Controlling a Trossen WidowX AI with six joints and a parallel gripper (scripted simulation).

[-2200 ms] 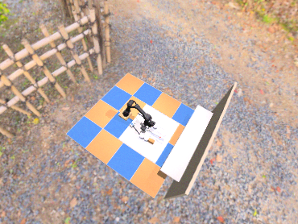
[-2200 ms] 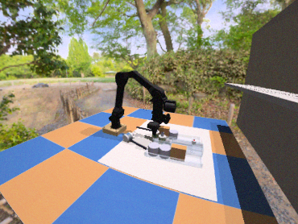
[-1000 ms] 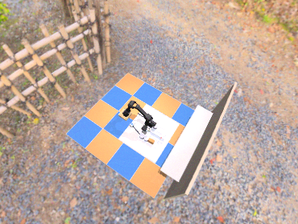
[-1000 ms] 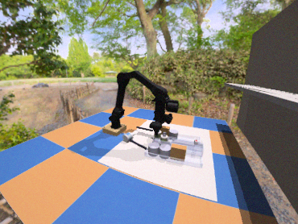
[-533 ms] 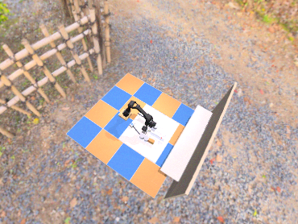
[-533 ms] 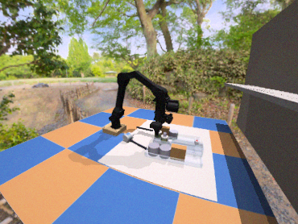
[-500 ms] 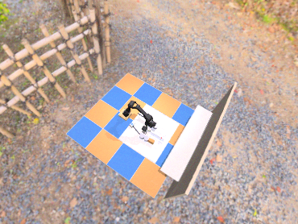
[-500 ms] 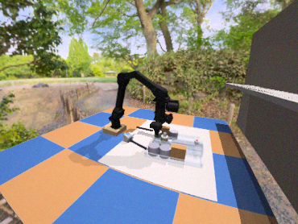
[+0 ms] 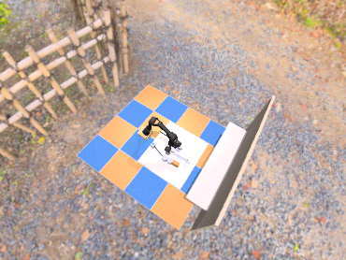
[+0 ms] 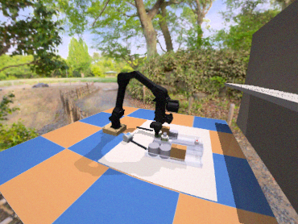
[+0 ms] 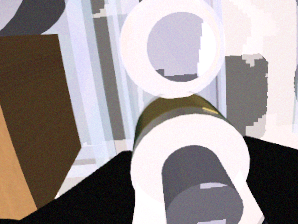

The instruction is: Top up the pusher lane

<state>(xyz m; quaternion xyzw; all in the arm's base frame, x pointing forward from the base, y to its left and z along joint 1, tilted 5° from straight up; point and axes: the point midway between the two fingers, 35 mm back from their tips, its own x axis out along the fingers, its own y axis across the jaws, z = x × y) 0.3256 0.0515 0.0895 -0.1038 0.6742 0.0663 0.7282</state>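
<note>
My gripper (image 11: 192,162) (image 10: 157,134) (image 9: 168,151) is shut on a jar with a white ringed top, a grey knob and an olive side (image 11: 172,107). Directly ahead in the wrist view, the lane jar (image 11: 134,47) shows a similar white ring around a grey centre. The two stand in line, very close or touching; the exact contact is hidden. Clear walls of the sprung lane (image 10: 187,139) run on both sides of them. The held jar's base, the front stop and the pusher plate are hidden, so I cannot tell whether the held jar rests on the floor.
A brown block (image 11: 37,100) (image 10: 165,129) and a grey jar (image 10: 173,134) stand left of the lane. On the other side are two grey jars (image 10: 154,148) (image 10: 165,151) and an orange-brown block (image 10: 178,152). A rod with a pale head (image 10: 127,137) lies nearer the arm's base.
</note>
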